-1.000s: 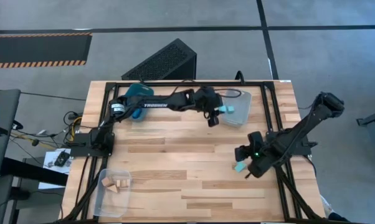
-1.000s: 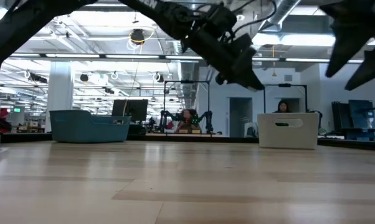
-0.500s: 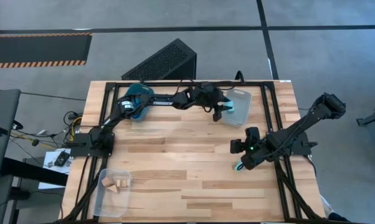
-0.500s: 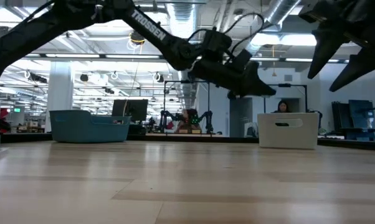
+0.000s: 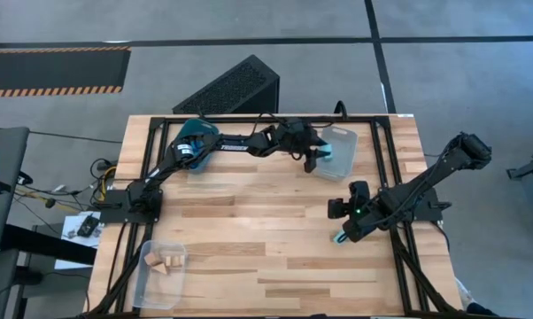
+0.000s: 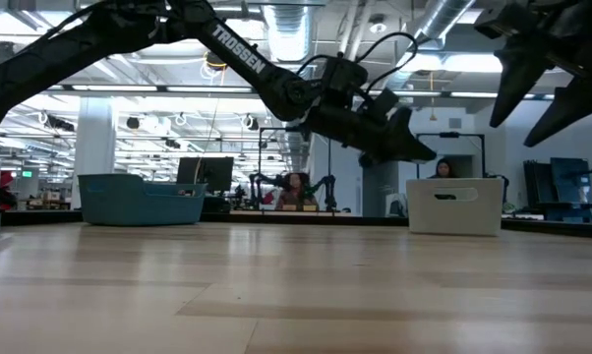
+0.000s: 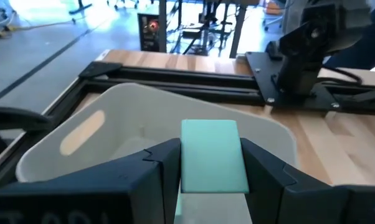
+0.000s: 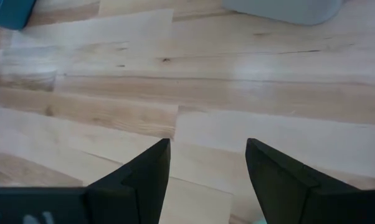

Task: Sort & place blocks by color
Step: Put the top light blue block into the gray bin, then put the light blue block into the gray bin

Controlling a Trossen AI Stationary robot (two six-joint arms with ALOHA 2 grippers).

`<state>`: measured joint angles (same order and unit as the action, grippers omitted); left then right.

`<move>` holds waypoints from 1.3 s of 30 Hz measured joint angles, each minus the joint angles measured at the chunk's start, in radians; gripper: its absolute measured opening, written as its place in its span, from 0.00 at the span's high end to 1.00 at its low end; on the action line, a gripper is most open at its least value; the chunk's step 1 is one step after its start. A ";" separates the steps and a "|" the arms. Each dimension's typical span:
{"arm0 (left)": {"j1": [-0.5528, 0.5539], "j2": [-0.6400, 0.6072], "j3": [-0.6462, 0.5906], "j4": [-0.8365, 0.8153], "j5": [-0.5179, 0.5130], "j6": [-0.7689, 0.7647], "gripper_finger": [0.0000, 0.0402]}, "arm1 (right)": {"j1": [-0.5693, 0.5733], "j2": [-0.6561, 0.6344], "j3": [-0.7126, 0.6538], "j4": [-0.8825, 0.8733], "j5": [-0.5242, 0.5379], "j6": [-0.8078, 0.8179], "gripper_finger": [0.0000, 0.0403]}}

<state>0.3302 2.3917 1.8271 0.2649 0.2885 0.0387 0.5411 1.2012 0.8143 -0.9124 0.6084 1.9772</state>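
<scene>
Left gripper [image 7: 209,186] is clamped on a light cyan block [image 7: 212,155], both fingers pressed to its sides, and it hangs over the clear bin [image 5: 336,151] at the table's far right, w/ the block over the bin's inside in the left wrist view. That's the drop-off step for this colour, by my read: block's at the bin, not yet in it. Next move calls for spreading the fingers so it falls inside, not on the rim. Right gripper [image 5: 345,232] sits well above the table [image 5: 249,230] at the right, fingers spread wide, nothing between them; a 2nd cyan block [image 5: 340,238] lies on the wood away from its tips. Not yet lined up for the next pick, needs to move over to that block and come down around it before closing. Tan blocks [image 5: 164,260] already sit in the clear tray [image 5: 148,285] at the near left. Teal bin [image 5: 196,135] at far left, half under the left arm; can't tell what's in it.
</scene>
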 joint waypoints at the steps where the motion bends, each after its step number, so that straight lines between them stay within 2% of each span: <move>1: 0.000 0.000 0.000 -0.004 -0.009 0.001 0.72 | 0.000 0.000 0.000 0.000 -0.004 -0.006 0.42; 22: -0.010 -0.010 0.000 -0.025 -0.077 -0.023 0.50 | 0.002 -0.035 0.000 -0.037 -0.010 -0.119 0.42; 29: -0.012 -0.051 0.002 -0.059 -0.091 -0.021 0.50 | 0.002 -0.086 0.000 -0.092 -0.007 -0.178 0.42; 39: -0.043 -0.100 0.002 -0.099 -0.091 -0.002 0.52 | 0.002 -0.089 0.000 -0.097 -0.041 -0.271 0.42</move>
<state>0.2874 2.2917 1.8286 0.1657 0.1971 0.0369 0.5426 1.1118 0.8143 -1.0090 0.5679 1.7065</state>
